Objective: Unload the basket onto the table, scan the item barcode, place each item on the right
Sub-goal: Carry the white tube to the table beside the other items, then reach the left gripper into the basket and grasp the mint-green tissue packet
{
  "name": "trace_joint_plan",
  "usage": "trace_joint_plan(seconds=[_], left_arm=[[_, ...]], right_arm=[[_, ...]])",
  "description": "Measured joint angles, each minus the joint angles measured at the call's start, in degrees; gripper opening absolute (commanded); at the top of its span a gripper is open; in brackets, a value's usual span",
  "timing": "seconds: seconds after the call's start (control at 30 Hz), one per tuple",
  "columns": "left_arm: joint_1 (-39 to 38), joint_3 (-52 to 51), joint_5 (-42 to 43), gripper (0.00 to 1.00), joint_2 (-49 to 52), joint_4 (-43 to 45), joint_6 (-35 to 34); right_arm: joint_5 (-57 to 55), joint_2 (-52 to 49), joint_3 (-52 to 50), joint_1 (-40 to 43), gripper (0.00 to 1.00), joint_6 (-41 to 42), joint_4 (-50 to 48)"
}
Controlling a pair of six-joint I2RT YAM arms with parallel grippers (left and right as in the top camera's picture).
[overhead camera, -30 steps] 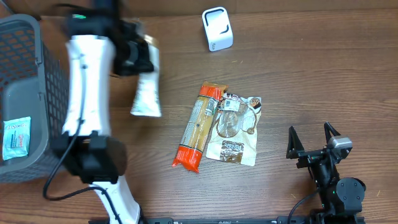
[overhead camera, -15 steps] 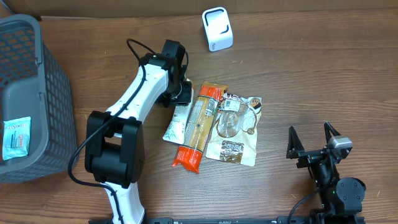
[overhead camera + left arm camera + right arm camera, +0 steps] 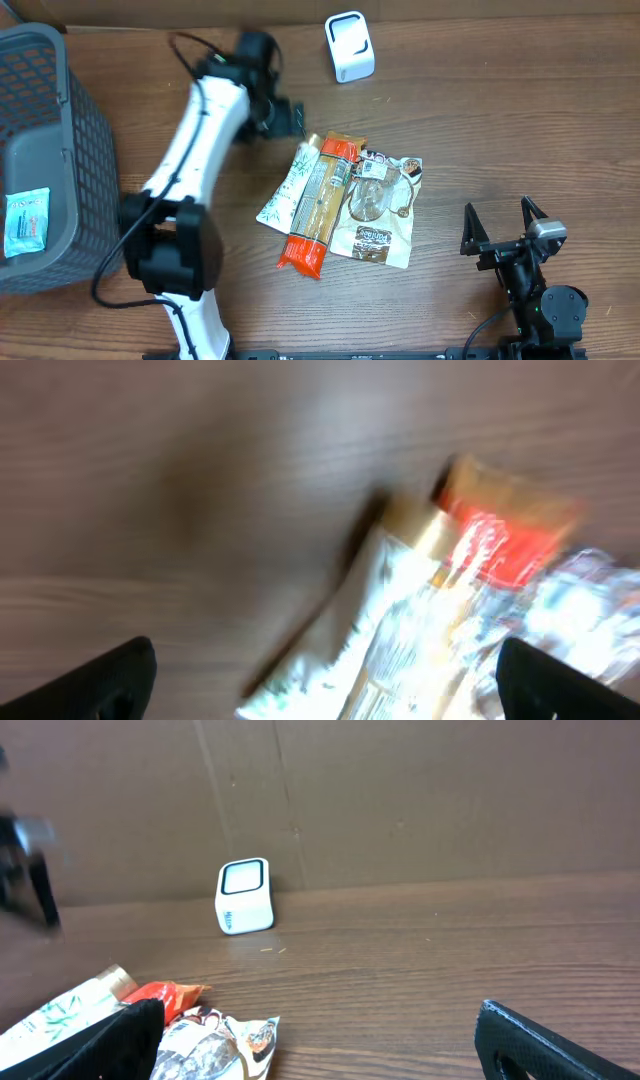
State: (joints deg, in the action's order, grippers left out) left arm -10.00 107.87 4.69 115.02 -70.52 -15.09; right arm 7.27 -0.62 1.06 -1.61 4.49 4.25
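The left gripper (image 3: 288,115) hung with its jaws spread and empty at about eleven o'clock of the pile. It was just off the top end of the white leaf-print pouch (image 3: 283,190), which lay flat near the centre of the table (image 3: 520,120), touching the orange packet (image 3: 318,205); the right gripper (image 3: 505,228), also spread and holding nothing, sat idle at four o'clock. To scan well, I judged the left arm should pinch the pouch by its free edge away from the packet, lift it straight up, then turn its barcode toward the white scanner (image 3: 349,46) at twelve o'clock and hold steady; which face bore the barcode could not be told.
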Motion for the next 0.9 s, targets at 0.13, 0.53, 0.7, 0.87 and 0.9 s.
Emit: trace_joint_plan(seconds=[0.13, 0.53, 0.7, 0.87, 0.9], left_arm=[[7.9, 18.6, -0.1, 1.00, -2.7, -5.9, 0.0], [39.6, 37.3, -4.4, 1.00, -16.0, -24.0, 0.2], [50.8, 28.2, -6.1, 1.00, -14.3, -20.9, -2.1], [56.7, 14.4, -8.5, 0.99, -13.4, -9.6, -3.9], [57.2, 11.0, -9.0, 1.00, -13.4, -5.9, -3.8]], right_arm=[[0.0, 0.0, 0.0, 0.0, 1.00, 0.0, 0.0], [0.0, 0.0, 0.0, 0.0, 1.00, 0.0, 0.1], [0.0, 0.0, 0.0, 0.0, 1.00, 0.0, 0.1], [0.0, 0.0, 0.0, 0.0, 1.00, 0.0, 0.1], [0.0, 0.0, 0.0, 0.0, 1.00, 0.0, 0.1]])
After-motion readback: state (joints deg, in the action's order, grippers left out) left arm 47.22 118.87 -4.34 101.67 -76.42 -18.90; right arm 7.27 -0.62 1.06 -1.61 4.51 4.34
